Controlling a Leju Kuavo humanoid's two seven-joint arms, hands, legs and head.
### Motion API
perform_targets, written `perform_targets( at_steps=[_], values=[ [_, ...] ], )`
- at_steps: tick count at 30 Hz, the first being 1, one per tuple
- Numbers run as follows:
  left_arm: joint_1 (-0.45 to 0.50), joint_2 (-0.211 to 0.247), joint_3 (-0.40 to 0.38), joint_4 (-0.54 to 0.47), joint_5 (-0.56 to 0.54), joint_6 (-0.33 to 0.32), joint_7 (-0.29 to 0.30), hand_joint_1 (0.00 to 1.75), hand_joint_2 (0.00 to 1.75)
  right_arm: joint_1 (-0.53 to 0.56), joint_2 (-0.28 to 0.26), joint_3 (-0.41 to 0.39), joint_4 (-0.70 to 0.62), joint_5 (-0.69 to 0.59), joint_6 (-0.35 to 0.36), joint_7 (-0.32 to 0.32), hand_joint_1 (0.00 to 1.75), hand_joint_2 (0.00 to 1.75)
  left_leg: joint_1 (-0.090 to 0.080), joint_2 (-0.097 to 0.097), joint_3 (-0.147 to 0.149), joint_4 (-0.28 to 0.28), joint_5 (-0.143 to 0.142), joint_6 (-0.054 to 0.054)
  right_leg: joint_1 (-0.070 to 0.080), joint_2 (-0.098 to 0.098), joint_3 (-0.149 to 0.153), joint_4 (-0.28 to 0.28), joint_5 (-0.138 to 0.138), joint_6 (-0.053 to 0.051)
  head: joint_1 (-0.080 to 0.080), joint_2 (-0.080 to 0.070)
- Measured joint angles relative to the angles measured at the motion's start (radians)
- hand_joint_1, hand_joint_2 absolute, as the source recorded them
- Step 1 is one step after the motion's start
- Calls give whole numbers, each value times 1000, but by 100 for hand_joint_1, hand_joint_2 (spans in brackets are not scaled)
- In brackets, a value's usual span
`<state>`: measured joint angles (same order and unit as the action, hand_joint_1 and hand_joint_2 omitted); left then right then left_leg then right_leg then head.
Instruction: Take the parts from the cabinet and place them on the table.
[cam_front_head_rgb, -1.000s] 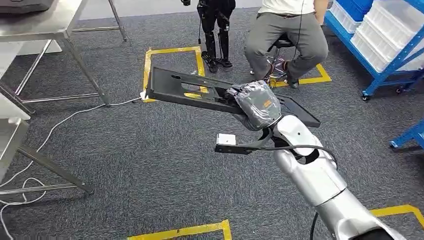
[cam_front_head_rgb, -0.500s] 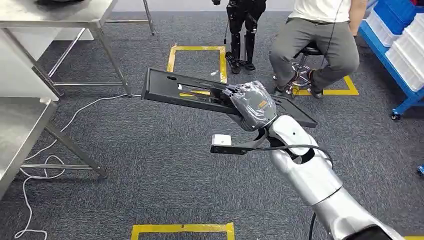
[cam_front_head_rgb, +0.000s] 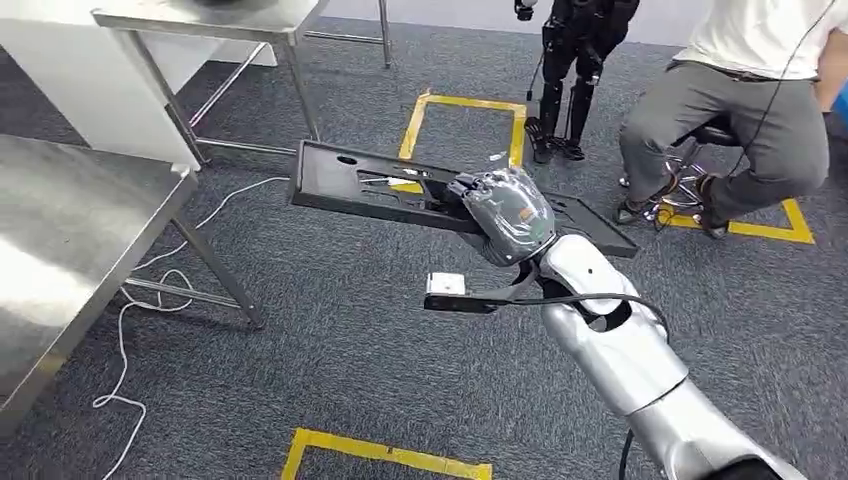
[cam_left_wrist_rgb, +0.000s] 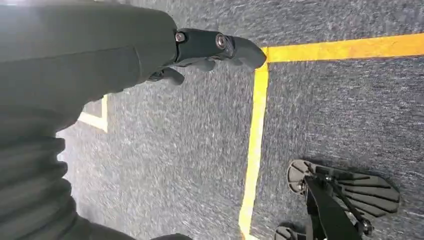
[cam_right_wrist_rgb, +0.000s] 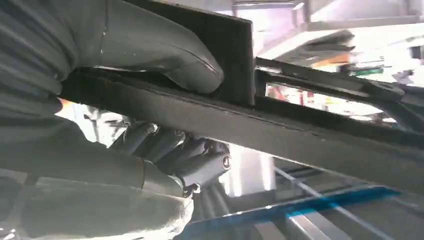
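Note:
A long flat black part (cam_front_head_rgb: 350, 180) with cut-outs is held level above the carpet in the head view. My right hand (cam_front_head_rgb: 505, 215), in its grey cover, grips it near the middle, and the part sticks out far to the left. From the right wrist view the thumb (cam_right_wrist_rgb: 165, 55) presses one face of the black part (cam_right_wrist_rgb: 300, 130) and the fingers (cam_right_wrist_rgb: 195, 160) curl under the other. My left hand (cam_left_wrist_rgb: 200, 50) hangs over the carpet with nothing in it, fingers loosely apart.
A steel table (cam_front_head_rgb: 70, 230) stands at the near left, a second one (cam_front_head_rgb: 200, 20) farther back. A white cable (cam_front_head_rgb: 150, 290) trails under them. A person (cam_front_head_rgb: 740, 110) sits on a stool at the right, beside another robot's legs (cam_front_head_rgb: 570, 70). Yellow tape (cam_front_head_rgb: 465, 105) marks the floor.
The whole view has swung left: the person and tape squares slid right and the near steel table came further in. The black part stays in my right hand's grip.

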<state>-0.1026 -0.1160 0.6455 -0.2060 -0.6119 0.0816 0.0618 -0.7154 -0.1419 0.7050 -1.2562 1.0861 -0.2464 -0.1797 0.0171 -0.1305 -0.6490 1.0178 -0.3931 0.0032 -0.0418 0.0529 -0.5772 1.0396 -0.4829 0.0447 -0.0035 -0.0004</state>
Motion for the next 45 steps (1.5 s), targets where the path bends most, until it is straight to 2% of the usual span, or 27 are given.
perform_targets(
  at_steps=[2,3,4,5,6,8,9,10,12,13,14,18,19,21,23,24,25,27,28,29,33,34,35,37,39,40,45],
  values=[
    [6,0,1,0,0,3,0,0,175,-2,3,1,0,0,1,0,175,175,10,-16,-4,-10,11,-14,15,-17,-2,3,4,-18,-3,0],
    [10,0,1,0,0,4,1,0,175,-5,7,2,0,0,1,1,175,175,14,-24,-9,-8,12,-18,11,-27,-2,-1,9,-26,-3,0],
    [12,-1,2,0,0,5,1,0,175,-10,10,2,0,0,1,2,175,175,14,17,-12,5,2,-17,11,-36,-1,-3,13,-32,-5,0],
    [12,-2,2,0,0,5,2,0,175,-15,13,2,0,0,1,1,175,175,8,76,-31,48,-29,-18,15,-44,-1,-4,13,-43,-13,0],
    [9,-2,2,0,0,6,2,0,175,-17,13,3,1,0,1,0,175,175,7,105,-63,118,-69,-19,21,-54,-2,-4,13,-49,-15,0],
    [7,-3,2,0,-1,7,2,0,175,-16,13,6,3,0,7,0,175,175,6,126,-141,286,-143,-15,36,-83,-4,-4,10,-54,-14,0],
    [7,-3,2,0,-2,8,2,0,175,-15,13,9,6,0,7,0,175,175,5,127,-156,321,-150,-11,42,-96,-5,-4,9,-56,-15,0],
    [8,-3,2,0,-2,8,2,0,175,-16,13,11,8,0,7,0,175,175,2,127,-145,306,-137,-5,47,-109,-6,-4,9,-57,-14,0],
    [9,-3,2,0,-5,10,1,0,175,-17,13,15,8,0,7,0,175,175,-12,137,-60,169,-74,16,52,-132,-4,-4,8,-62,-14,0],
    [8,-2,2,0,-5,11,0,0,175,-20,13,16,8,0,7,0,175,175,-28,172,0,74,-43,32,53,-145,-1,-4,7,-64,-14,0],
    [3,1,2,0,-5,11,0,0,175,-22,13,16,8,0,7,0,175,175,-47,224,27,22,-52,45,55,-157,0,-4,6,-64,-13,0],
    [2,3,2,0,-6,11,-1,0,175,-27,14,18,8,0,10,1,175,175,-52,178,24,5,-39,64,61,-202,6,-15,4,-58,-14,0],
    [4,2,3,0,-7,11,-1,0,175,-28,16,17,8,1,10,1,175,175,-30,164,44,-21,-21,65,65,-178,-4,-5,-4,-53,-13,0],
    [2,1,3,0,-8,11,-1,0,175,-32,14,17,8,0,11,1,175,175,-28,146,44,-26,-13,71,54,-81,-39,87,-47,-54,-14,0],
    [-2,-1,4,0,-9,10,-1,0,175,-26,6,20,10,0,15,0,175,175,-23,114,41,-26,-12,69,43,-58,-111,240,-106,-51,-11,0],
    [-2,-3,4,0,-11,10,-2,0,175,-20,4,21,10,0,15,1,175,175,-20,97,41,-26,-11,67,37,-56,-135,288,-116,-42,-10,0],
    [-1,-3,5,0,-15,10,-1,0,175,-17,1,22,11,0,14,1,175,175,-16,79,41,-25,-10,64,30,-56,-136,286,-108,-31,-11,0],
    [2,-4,6,0,-16,10,-1,0,175,-16,0,23,11,0,14,1,175,175,-6,48,41,-22,-11,51,14,-51,-72,147,-41,5,-10,0],
    [2,-4,6,0,-16,10,-1,0,175,-18,0,23,11,0,15,1,175,175,-2,34,41,-18,-13,42,2,-34,-29,55,-3,21,-11,0],
    [2,-3,6,0,-16,10,-2,0,175,-18,-2,23,12,0,14,1,175,175,0,23,35,-13,-15,32,-11,11,-8,-7,9,31,-6,0],
    [6,-5,6,0,-16,11,3,0,175,-23,7,24,18,-1,24,1,175,175,7,-16,15,-12,-7,2,9,-21,-1,-7,14,-7,-8,0],
    [7,-3,6,0,-18,11,5,0,175,-34,12,23,24,-8,29,1,175,175,11,-1,11,-6,-11,0,-1,-32,-1,-12,19,-17,-9,0],
    [6,-6,6,0,-19,11,6,0,175,-45,19,21,32,-18,32,0,175,175,2,69,0,21,-28,-2,2,-39,0,-12,19,-25,-16,0],
    [-4,-6,6,0,-26,12,9,0,175,-67,17,12,48,-40,35,-7,175,175,4,119,-66,156,-98,-5,13,-62,1,-12,16,-37,-22,0],
    [-8,-8,6,0,-28,15,15,0,175,-83,12,3,74,-50,29,-11,175,175,4,127,-145,306,-149,-5,22,-89,1,-12,13,-42,-22,0],
    [-8,-9,6,0,-29,15,16,0,175,-88,10,-4,84,-55,25,-13,175,175,4,127,-153,318,-143,-3,25,-101,2,-12,11,-44,-21,0],
    [-8,-9,6,0,-29,15,16,0,175,-88,10,-4,84,-55,25,-13,175,175,4,127,-153,318,-143,-3,25,-101,2,-12,11,-44,-21,0]
  ],
)
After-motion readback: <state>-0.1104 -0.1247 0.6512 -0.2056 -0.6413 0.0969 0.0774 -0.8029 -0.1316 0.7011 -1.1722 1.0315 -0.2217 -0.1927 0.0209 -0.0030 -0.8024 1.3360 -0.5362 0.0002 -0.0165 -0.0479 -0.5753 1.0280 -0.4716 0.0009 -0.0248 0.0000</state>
